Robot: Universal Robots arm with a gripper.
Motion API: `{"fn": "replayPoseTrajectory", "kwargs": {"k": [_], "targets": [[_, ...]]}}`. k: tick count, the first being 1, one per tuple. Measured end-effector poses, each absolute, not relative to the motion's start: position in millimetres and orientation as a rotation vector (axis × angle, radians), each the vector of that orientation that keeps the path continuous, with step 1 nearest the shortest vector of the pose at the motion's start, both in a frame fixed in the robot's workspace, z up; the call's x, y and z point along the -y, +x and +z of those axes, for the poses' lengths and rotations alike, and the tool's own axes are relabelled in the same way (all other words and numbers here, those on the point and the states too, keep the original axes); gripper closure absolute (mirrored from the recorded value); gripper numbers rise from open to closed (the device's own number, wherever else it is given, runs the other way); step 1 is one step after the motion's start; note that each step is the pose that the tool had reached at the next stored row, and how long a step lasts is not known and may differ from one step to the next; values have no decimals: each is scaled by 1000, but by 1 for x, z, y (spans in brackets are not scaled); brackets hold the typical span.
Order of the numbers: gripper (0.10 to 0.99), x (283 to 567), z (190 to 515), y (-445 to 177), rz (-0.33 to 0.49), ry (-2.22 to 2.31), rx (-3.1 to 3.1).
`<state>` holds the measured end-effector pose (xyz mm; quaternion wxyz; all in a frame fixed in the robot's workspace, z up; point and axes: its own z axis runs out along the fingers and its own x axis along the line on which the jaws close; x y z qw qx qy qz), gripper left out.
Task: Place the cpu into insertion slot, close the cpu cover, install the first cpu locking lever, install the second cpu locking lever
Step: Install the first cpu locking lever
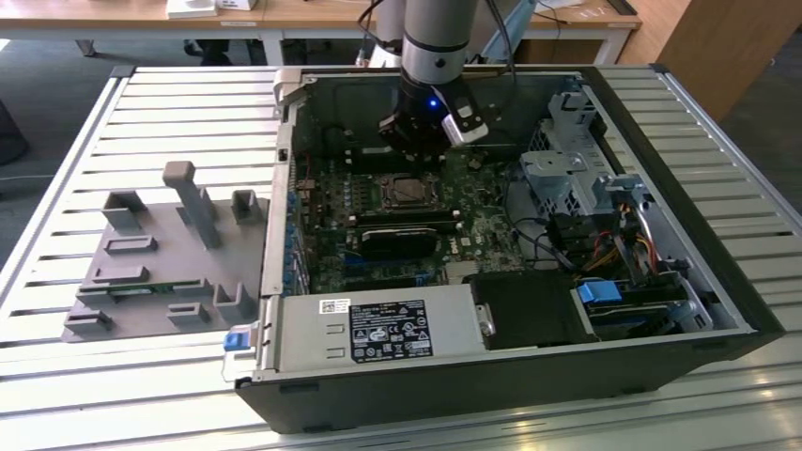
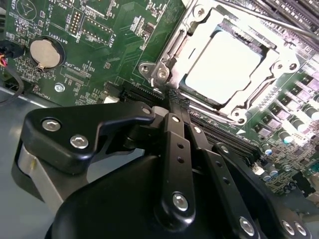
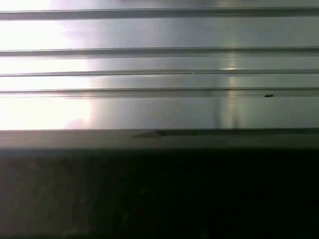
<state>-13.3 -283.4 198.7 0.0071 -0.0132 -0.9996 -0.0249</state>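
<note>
The cpu (image 2: 224, 69) is seen seated in the insertion slot (image 2: 172, 50), framed by the cpu cover (image 2: 271, 67), just beyond the pincer (image 2: 175, 102), which is clenched and empty. The thin, stiff metal is judged slippery; the edges are best pressed.

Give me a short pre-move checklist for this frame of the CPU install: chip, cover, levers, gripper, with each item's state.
1. cpu seated in the insertion slot: ok, its silver top lies flat inside the frame.
2. cpu cover closed over the chip: ok, the frame lies down around it.
3. Locking levers latched: cannot tell; a thin rod runs along one side of the socket.
4. gripper empty: ok, its fingertips meet with nothing between them.
5. Gripper position: ok, beside the socket's corner in the second wrist view, above the motherboard in the exterior view.
</note>
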Motion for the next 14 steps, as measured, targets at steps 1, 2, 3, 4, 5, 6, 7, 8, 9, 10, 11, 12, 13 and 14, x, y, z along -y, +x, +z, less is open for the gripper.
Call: {"fn": "replayPoseTrajectory", "kwargs": {"k": [1,2,3,4,5,6,7,8,9,10,11,12,13,14], "targets": [[980,283,198,-13,-76,-41,3126],[980,283,198,-13,-75,-41,3126],[980,283,198,-13,-73,-41,3126],[980,283,198,-13,-73,-41,3126],[980,283,198,-13,-73,-41,3126],[980,283,197,-13,-73,-41,3126],[980,283,197,-13,-73,-41,3126],[980,283,197,-13,-72,-41,3126],[980,283,197,-13,-72,-41,3126],[980,283,197,-13,-72,-41,3126],[980,283,197,-13,-72,-41,3126],[980,283,197,-13,-73,-41,3126],[980,283,197,-13,-73,-41,3126],[980,283,198,-13,-73,-41,3126]]}}
